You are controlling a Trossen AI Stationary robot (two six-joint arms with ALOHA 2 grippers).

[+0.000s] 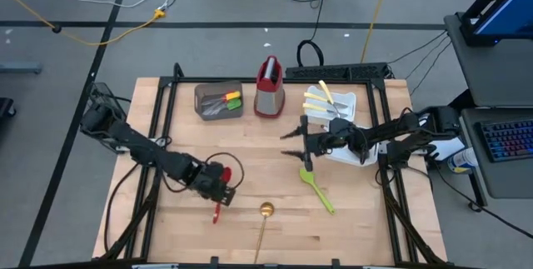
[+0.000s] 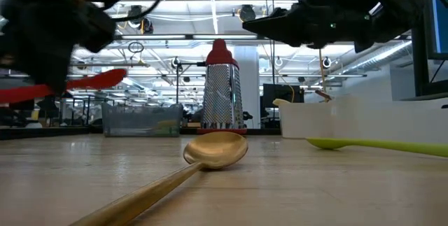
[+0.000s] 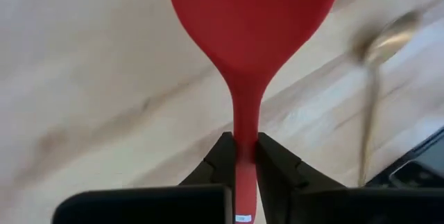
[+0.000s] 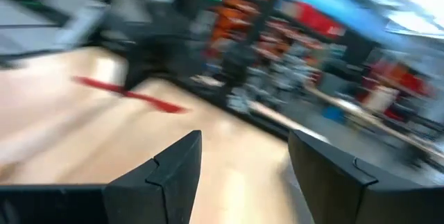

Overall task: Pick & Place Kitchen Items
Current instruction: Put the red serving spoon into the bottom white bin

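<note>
A red silicone spoon (image 3: pixel 253 16) is held off the table by my left gripper (image 3: pixel 244 156), which is shut on its handle at the near left (image 1: pixel 218 184). In the low view the spoon (image 2: pixel 91 82) hangs above the wood. A gold long-handled spoon (image 1: pixel 265 219) lies flat near the front edge. A green spatula (image 1: pixel 317 189) lies flat on the table right of centre. My right gripper (image 1: pixel 293 136) hovers open above the table's middle, pointing level toward the left, nothing between its fingers (image 4: pixel 243 161). My left gripper pinches the red spoon's thin handle (image 3: pixel 244 130) between its two fingers, a short way behind the bowl. The fingers slant down from the table's left. The bowl reaches out past the fingertips. The spoon is lifted clear of the table, roughly level in the low view.
A grey bin (image 1: pixel 218 100) with a few utensils stands at the back. Beside it is the upright red-and-steel grater (image 1: pixel 268 86). A white tray (image 1: pixel 333 107) holding yellow-handled knives sits at the back right, behind my right arm. Bare wood shows between the gold spoon and the bin.
</note>
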